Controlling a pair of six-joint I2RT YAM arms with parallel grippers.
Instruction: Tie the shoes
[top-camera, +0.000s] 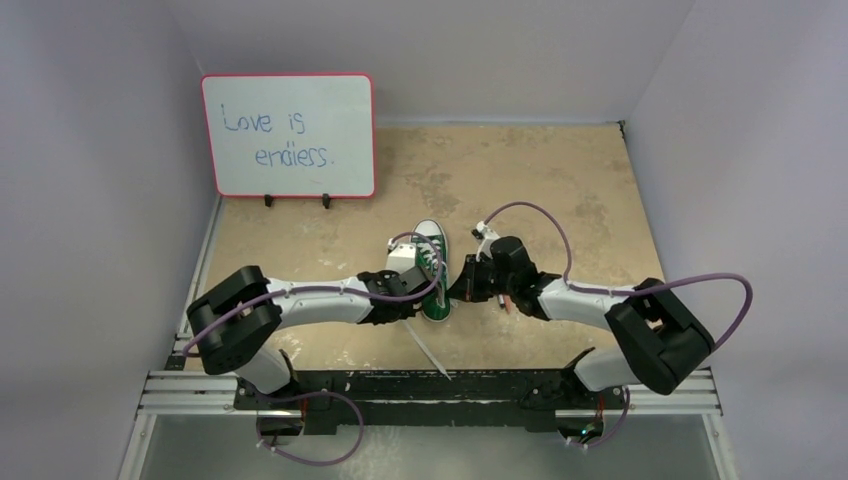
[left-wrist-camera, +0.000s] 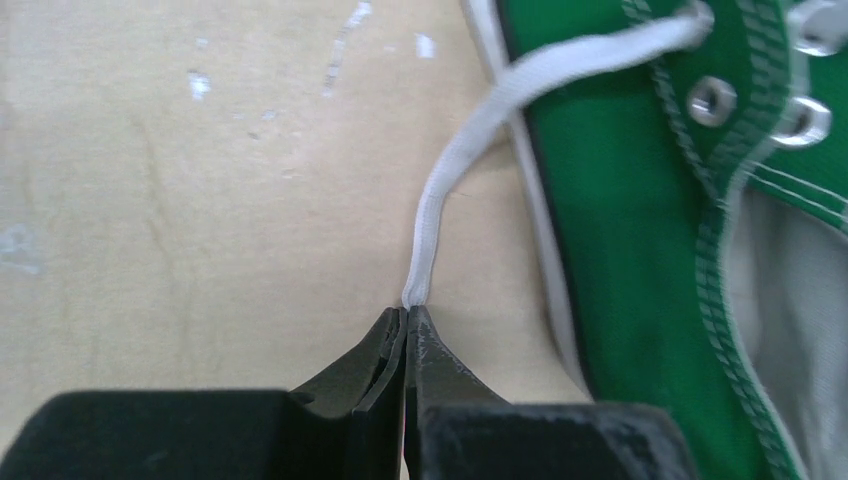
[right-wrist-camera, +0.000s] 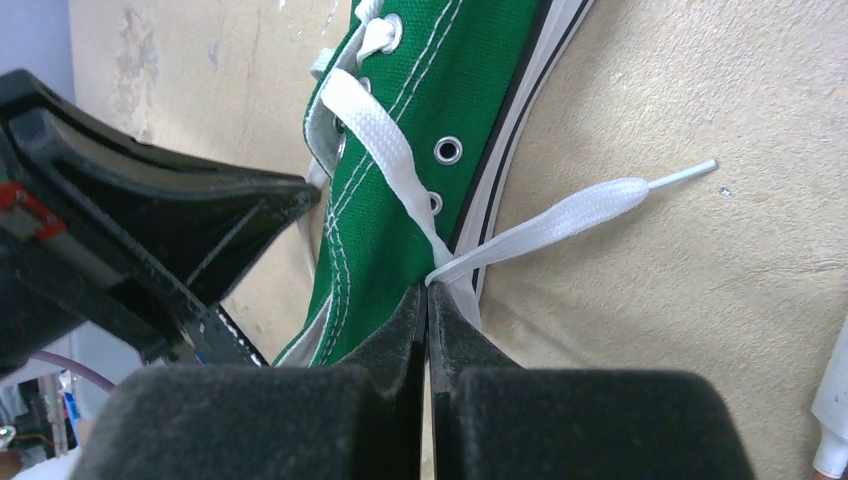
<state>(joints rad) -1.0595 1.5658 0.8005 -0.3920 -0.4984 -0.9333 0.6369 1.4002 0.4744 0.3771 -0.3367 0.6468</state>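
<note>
Top external: sneaker (top-camera: 432, 270) sat on the tabletop (top-camera: 560, 190), toe pointing at the whiteboard (top-camera: 288, 135), heel toward the arm bases. Both arms were stretched low and forward, elbows out, forearms angled inward so they met at the sneaker from either side. The left claw (top-camera: 412, 292) was against the sneaker's left flank, wrist angled steeply down. The right claw (top-camera: 462, 288) was just off its right flank, wrist dipped toward the sole.

A loose white strap tail (top-camera: 430, 352) trailed from the left claw toward the bases.

Left wrist: left claw (left-wrist-camera: 408, 322) was clenched, fingers pressed flat together with the left lace (left-wrist-camera: 445, 180) pinched at the very tip. That lace rose from the tip and curved over the white sole edge to the top eyelets. It looked bent rather than straight. The claw tip was beside the sneaker, not touching the canvas.

Right wrist: right claw (right-wrist-camera: 428, 300) was also clenched, gripping the right lace (right-wrist-camera: 390, 150) right at the sole edge. The lace ran from an upper eyelet diagonally down the green side into the tip. Its free end (right-wrist-camera: 570, 215) lay flat on the tabletop, pointing away from the sneaker, aglet visible. Left claw body showed on the sneaker's far side.
</note>
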